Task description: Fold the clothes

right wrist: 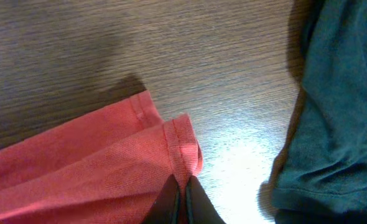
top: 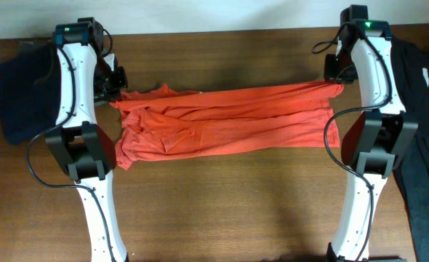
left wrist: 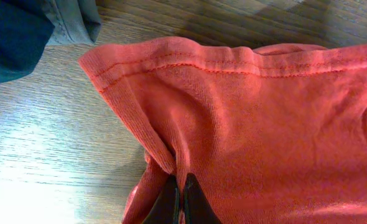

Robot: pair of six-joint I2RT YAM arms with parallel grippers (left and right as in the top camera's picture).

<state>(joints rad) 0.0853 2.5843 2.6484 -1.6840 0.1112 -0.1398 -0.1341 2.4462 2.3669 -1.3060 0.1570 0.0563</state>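
Symmetrically, left fingers [left wrist: 167,204] and right fingers [right wrist: 165,200] pinch T-shirt [top: 229,120].

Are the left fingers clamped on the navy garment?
No, the left fingers pinch the orange T-shirt; the navy garment lies off to the side.

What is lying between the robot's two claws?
The orange-red T-shirt, bunched into a band, spans from left gripper to right gripper, both pinching it; seen overhead.

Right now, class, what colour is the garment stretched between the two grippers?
The T-shirt is orange-red; the overhead view shows it best.
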